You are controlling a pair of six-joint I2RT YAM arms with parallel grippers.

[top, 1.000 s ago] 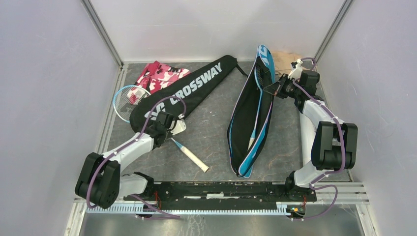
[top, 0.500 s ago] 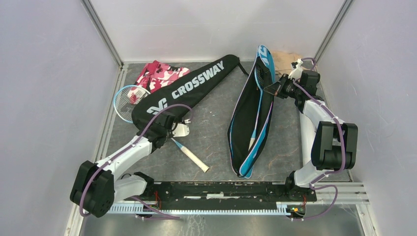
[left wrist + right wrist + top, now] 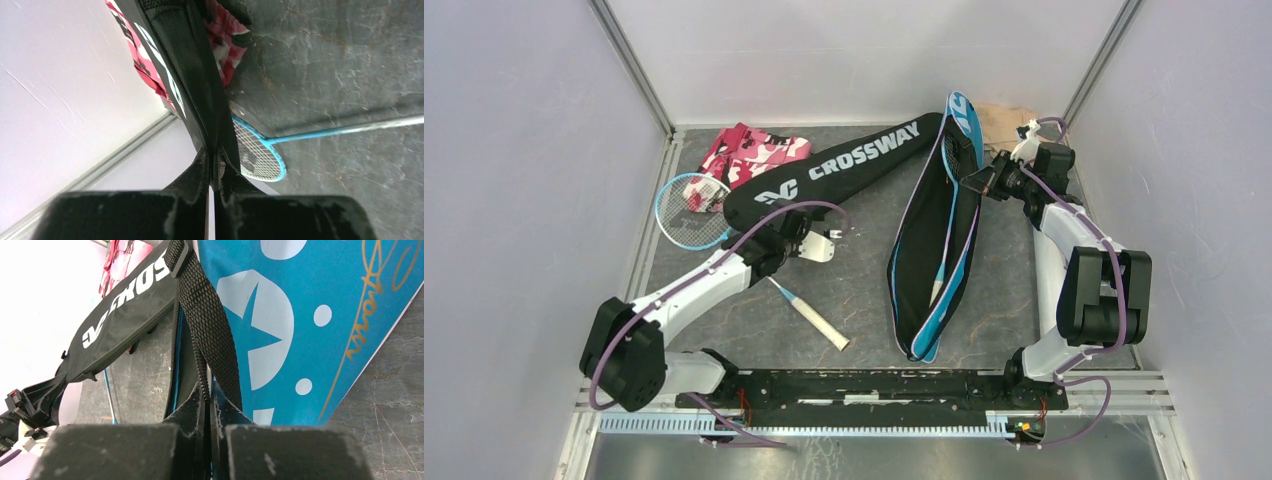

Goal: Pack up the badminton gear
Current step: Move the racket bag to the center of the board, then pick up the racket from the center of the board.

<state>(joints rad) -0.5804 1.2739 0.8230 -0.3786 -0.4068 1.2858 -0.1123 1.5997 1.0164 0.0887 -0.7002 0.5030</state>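
Observation:
The black "CROSSWAY" racket cover [image 3: 844, 165] lies slanted across the back middle. My left gripper [image 3: 796, 220] is shut on its near wide edge; in the left wrist view the cover [image 3: 192, 65] runs up from the closed fingers. A blue racket [image 3: 692, 212] lies left of it, its head [image 3: 257, 157] uncovered, its white grip toward the front. My right gripper [image 3: 980, 182] is shut on the black strap [image 3: 207, 335] at the edge of the blue racket cover [image 3: 939, 250], which is lifted on its side with a racket inside. No shuttlecocks are in view, but a white tube lies along the right wall, partly under my right arm.
A pink-and-white camouflage cloth [image 3: 749, 152] lies at the back left, partly under the black cover. A beige cloth [image 3: 1004, 122] lies at the back right corner. White walls close in the grey mat on three sides.
My left gripper has dragged the black cover to the right and toward the back, uncovering more of the blue racket's head. My right arm and the blue cover have stayed put.

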